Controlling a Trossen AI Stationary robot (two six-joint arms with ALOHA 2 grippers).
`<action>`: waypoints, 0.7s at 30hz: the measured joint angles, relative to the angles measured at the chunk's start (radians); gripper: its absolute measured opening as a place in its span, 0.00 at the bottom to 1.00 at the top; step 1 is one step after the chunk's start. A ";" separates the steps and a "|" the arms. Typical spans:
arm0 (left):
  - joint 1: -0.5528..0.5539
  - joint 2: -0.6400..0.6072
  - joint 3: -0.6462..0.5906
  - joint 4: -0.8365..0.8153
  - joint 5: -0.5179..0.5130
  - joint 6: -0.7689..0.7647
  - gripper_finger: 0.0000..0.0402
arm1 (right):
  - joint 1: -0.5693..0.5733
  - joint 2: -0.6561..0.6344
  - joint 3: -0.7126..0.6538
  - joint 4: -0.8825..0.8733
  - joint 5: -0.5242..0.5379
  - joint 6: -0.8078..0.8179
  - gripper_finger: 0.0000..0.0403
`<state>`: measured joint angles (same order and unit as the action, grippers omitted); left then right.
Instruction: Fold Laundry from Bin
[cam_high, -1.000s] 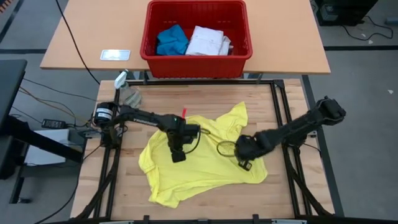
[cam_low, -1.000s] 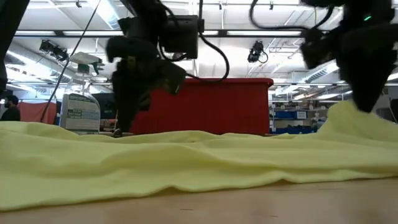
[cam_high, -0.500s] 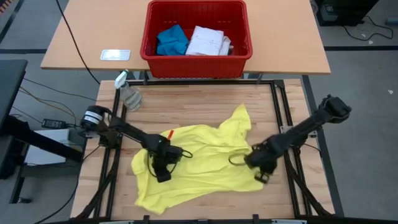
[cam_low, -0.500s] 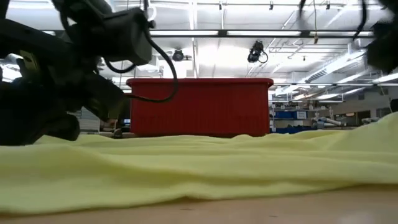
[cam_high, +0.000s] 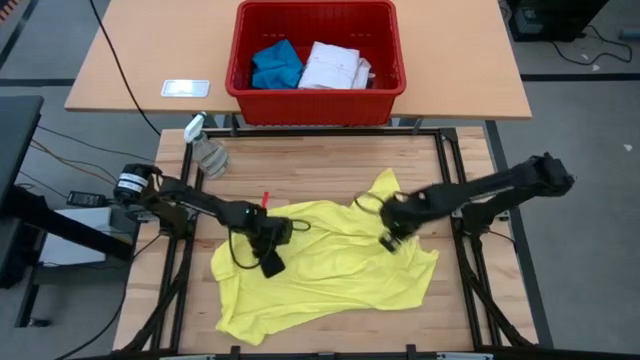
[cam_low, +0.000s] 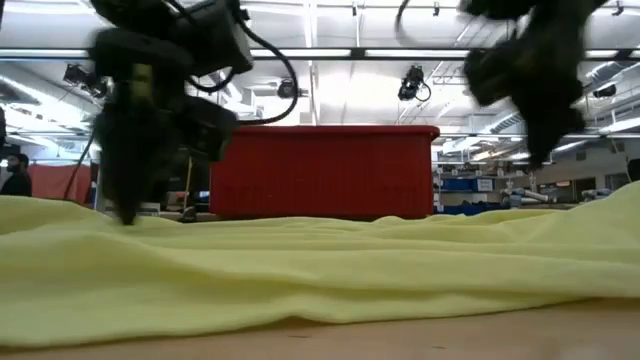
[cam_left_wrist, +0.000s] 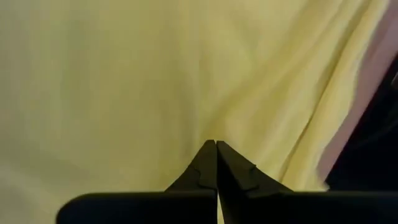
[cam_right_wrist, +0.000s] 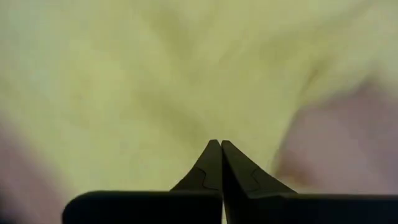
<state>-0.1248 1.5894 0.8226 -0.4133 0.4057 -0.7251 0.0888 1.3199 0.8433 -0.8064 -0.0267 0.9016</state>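
Observation:
A bright yellow T-shirt (cam_high: 330, 265) lies spread and wrinkled on the wooden table, and it fills the foreground of the low view (cam_low: 320, 270). My left gripper (cam_high: 271, 264) is shut over the shirt's left part, its tip down at the cloth (cam_low: 125, 215). My right gripper (cam_high: 389, 241) is shut above the shirt's right part, clear of the cloth in the low view (cam_low: 545, 155). The red bin (cam_high: 315, 108) stands on the tan table beyond, holding a blue piece (cam_high: 275, 65) and a white shirt (cam_high: 335, 66). My left gripper points steeply down with shut fingers (cam_left_wrist: 214, 165) at the shirt's left part (cam_left_wrist: 186, 93). In the low view its tip reaches the cloth's surface, but I cannot tell whether it touches or stands behind a fold.
A clear spray bottle (cam_high: 207, 150) lies at the table's far left corner, and a small red mark (cam_high: 266, 198) shows just beyond the shirt. Black frame rails (cam_high: 452, 180) run along the table's sides. A white card (cam_high: 185, 88) lies on the tan table left of the bin.
Both shut grippers swept outward over the shirt, the left toward the near left, the right toward the near right. The shirt now lies wider and flatter. My right gripper then rose and swung back toward the far edge. My left gripper came back a little and tipped steeper.

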 joint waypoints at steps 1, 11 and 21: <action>0.013 0.001 0.001 0.008 -0.020 0.016 0.00 | -0.043 0.025 -0.013 0.040 0.009 -0.027 0.00; 0.030 0.028 0.002 -0.015 -0.049 0.006 0.00 | -0.325 0.299 -0.027 0.210 0.071 -0.257 0.00; -0.072 0.028 0.002 -0.053 -0.100 -0.086 0.00 | -0.615 0.200 -0.033 0.022 0.277 -0.358 0.00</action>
<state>-0.1965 1.6173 0.8243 -0.4660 0.3058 -0.8106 -0.5264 1.5195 0.8104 -0.7839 0.2502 0.5434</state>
